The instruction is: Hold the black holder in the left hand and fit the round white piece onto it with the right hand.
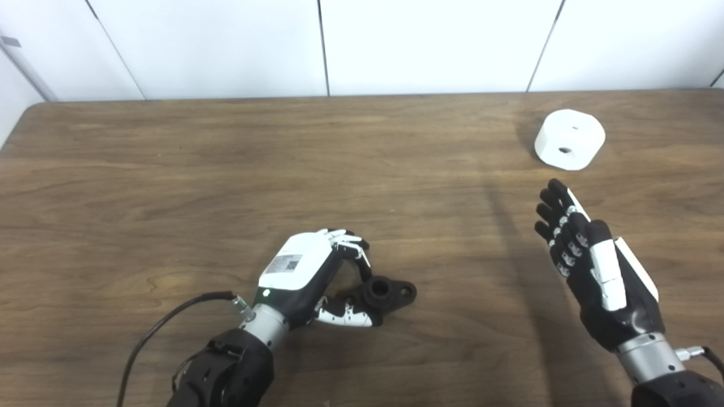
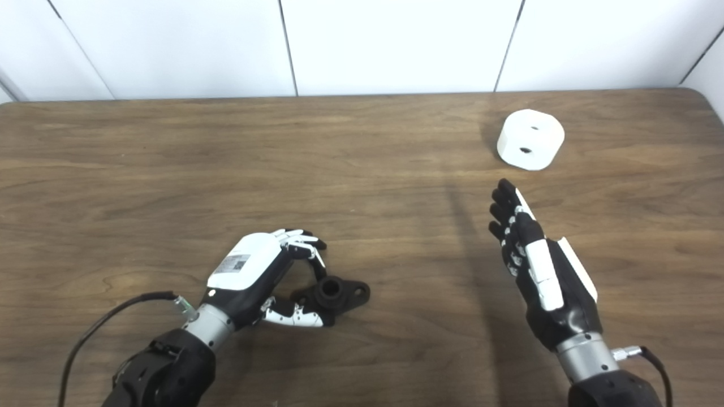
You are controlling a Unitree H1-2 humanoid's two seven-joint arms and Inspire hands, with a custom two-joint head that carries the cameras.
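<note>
Left hand (image 1: 308, 274), white-backed with black fingers, sits low on the brown wood-grain table (image 1: 169, 186) with its fingers (image 1: 348, 240) curled over the far side of the black plastic holder (image 1: 384, 293) and its thumb (image 1: 348, 316) lying along the near side; whether the digits press the part firmly or only cage it cannot be told. Black holder lies flat on the table, its raised round collar with a central bore pointing up and a flat ear with a small hole sticking out on the side away from the palm. Right hand (image 2: 534, 265) is well apart from the holder, on the side that ear points to, raised on edge with fingers held straight and close together, thumb laid along them, holding nothing. Round white piece (image 1: 569, 139), a short thick plastic cylinder with two small dark holes showing, one on its top face and one nearer its lower front edge, rests on the table far beyond the holder, near the back edge by the white panelled wall (image 1: 430, 45). It lies just beyond the right fingertips (image 2: 503, 189), not touching them. A black cable (image 1: 164, 325) trails from the left wrist across the table, on the side of the holder opposite the ear.
</note>
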